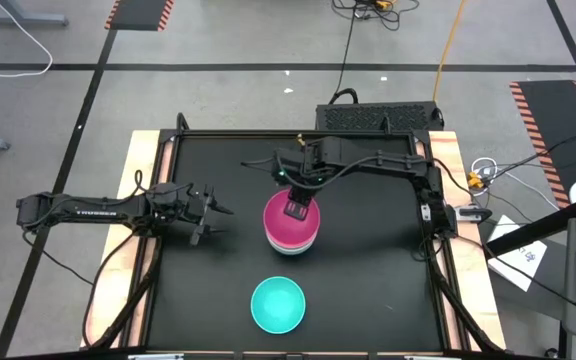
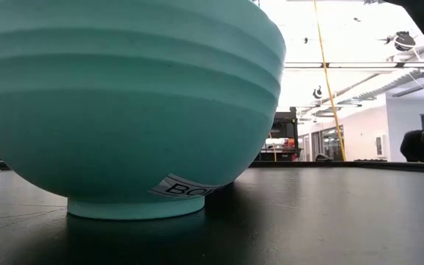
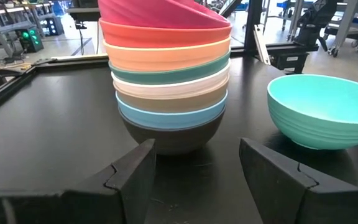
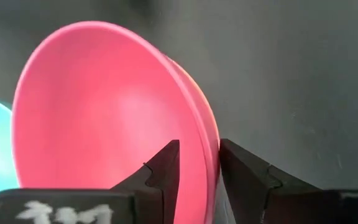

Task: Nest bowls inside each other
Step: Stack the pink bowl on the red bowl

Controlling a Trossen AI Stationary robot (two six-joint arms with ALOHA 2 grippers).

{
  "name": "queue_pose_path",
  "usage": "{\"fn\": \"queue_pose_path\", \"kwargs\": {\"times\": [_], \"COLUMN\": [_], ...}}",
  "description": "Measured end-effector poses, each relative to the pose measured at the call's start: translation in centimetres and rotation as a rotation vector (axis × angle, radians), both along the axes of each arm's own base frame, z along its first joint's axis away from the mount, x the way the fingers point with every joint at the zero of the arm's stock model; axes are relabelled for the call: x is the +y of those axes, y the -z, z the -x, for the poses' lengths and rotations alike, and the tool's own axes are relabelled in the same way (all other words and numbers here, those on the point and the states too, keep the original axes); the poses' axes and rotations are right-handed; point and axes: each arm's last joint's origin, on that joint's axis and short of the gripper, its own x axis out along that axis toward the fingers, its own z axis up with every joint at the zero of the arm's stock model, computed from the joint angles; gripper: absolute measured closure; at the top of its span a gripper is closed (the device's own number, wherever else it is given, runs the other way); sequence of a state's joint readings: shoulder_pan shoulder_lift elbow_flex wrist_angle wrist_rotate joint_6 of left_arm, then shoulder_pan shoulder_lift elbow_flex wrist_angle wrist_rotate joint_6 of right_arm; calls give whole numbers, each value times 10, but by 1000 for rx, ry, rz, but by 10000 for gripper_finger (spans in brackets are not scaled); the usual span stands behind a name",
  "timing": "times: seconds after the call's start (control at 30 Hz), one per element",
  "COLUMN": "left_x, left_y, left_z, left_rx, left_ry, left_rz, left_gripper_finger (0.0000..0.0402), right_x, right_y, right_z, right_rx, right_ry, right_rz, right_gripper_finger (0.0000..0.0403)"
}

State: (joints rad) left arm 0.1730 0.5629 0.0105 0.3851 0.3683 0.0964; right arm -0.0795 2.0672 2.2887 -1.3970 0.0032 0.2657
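Bare mat (image 1: pixel 368 260) lies all round; only the bowl stack (image 1: pixel 290 226) and turquoise bowl (image 1: pixel 278 304) stand mid-table.

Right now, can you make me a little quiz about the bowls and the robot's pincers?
1. True or false: the turquoise bowl sits on top of the stack of bowls.
2. Which pincer straddles the magenta bowl's rim? A) left pincer B) right pincer
3. Fill in: the bowl at the bottom of the stack is ____.

Key
1. False: it stands alone on the table, apart from the stack.
2. B: one finger inside the rim, one outside; the left pincer waits open beside the stack.
3. Black.
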Motion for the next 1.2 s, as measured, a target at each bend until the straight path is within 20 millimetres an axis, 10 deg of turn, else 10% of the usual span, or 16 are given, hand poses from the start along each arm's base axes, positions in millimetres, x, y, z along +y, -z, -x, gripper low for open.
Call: {"fn": "queue_pose_path", "kwargs": {"times": [1.2], "left_x": [0], "left_y": [2], "left_z": [0], "left_rx": [24], "left_ry": [1], "left_rz": [4], "left_gripper_finger": [165], "right_x": [-43], "right_y": [1], "right_z": [9], "right_rx": [15], "right_ry": [22], "right_rz": [-122], "right_gripper_finger": [329]}}
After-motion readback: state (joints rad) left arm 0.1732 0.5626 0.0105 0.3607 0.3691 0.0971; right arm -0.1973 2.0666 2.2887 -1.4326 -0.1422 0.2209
